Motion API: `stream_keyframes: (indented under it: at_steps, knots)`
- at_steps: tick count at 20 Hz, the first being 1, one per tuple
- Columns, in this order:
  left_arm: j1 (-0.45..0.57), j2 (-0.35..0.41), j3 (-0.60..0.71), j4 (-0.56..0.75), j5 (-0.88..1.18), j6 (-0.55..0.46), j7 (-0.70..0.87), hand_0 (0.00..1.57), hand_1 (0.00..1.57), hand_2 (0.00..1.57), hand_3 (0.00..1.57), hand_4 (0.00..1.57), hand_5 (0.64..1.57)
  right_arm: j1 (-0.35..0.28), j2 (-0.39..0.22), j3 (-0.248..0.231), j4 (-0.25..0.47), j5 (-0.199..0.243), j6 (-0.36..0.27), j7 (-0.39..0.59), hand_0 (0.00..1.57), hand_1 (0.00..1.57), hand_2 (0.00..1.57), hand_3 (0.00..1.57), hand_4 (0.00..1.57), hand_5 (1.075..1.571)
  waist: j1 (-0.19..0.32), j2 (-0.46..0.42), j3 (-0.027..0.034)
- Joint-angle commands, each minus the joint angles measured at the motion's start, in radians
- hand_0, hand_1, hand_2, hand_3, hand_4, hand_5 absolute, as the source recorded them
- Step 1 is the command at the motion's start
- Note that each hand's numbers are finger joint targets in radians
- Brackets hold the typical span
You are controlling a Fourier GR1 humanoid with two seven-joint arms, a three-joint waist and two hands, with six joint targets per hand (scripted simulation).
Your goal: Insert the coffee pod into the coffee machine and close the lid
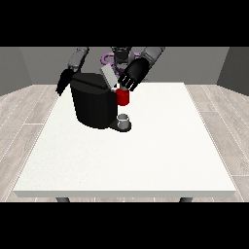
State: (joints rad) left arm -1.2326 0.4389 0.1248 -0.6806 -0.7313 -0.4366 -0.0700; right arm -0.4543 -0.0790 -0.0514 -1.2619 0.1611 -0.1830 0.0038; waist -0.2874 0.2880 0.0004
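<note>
At the far side of the white table (pixel 146 165), a black coffee machine (pixel 92 104) is seen with its grey lid (pixel 109 77) raised and tilted up toward the robot. The hand at the view's right (pixel 133 74) is held just beside the lid's lower end and above a red thing at the machine (pixel 123 97); its fingers are pointed down toward that opening, but whether they are curled on anything cannot be told. The hand at the view's left (pixel 63 81) is hung behind the machine's far corner, its fingers seemingly relaxed and nothing held. A small grey thing (pixel 124 119) is seen on the machine's base, below the red thing; it cannot be told for the pod. The coming move is judged to turn on the lid: its long axis is slanted up and back, and the hand at the view's right is plainly the nearer one.
</note>
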Motion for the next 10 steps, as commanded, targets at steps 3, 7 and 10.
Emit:
stream_keyframes:
  at_steps: [3, 7, 10]
  knots:
    - [0.041, -0.033, -0.009, 0.024, -0.003, 0.014, -0.029, 1.24, 1.24, 1.28, 1.23, 0.42, 1.571, 0.008, 0.009, 0.001, -0.020, -0.003, -0.007, 0.030, 0.00, 0.00, 0.00, 0.00, 0.00, 1.571, 0.003, -0.028, -0.0004]
    - [0.000, -0.031, 0.001, 0.017, 0.000, 0.019, -0.023, 1.19, 1.19, 1.23, 1.19, 0.43, 1.571, -0.011, -0.017, -0.031, 0.014, -0.017, 0.003, -0.030, 0.00, 0.00, 0.00, 0.00, 0.10, 1.571, 0.008, 0.022, 0.0001]
    - [-0.028, -0.039, -0.014, 0.007, -0.018, 0.016, 0.014, 1.17, 1.17, 1.24, 1.20, 0.42, 1.571, -0.007, -0.010, -0.044, 0.052, -0.021, -0.007, -0.041, 0.00, 0.00, 0.00, 0.00, 0.00, 1.571, 0.016, 0.012, 0.0003]
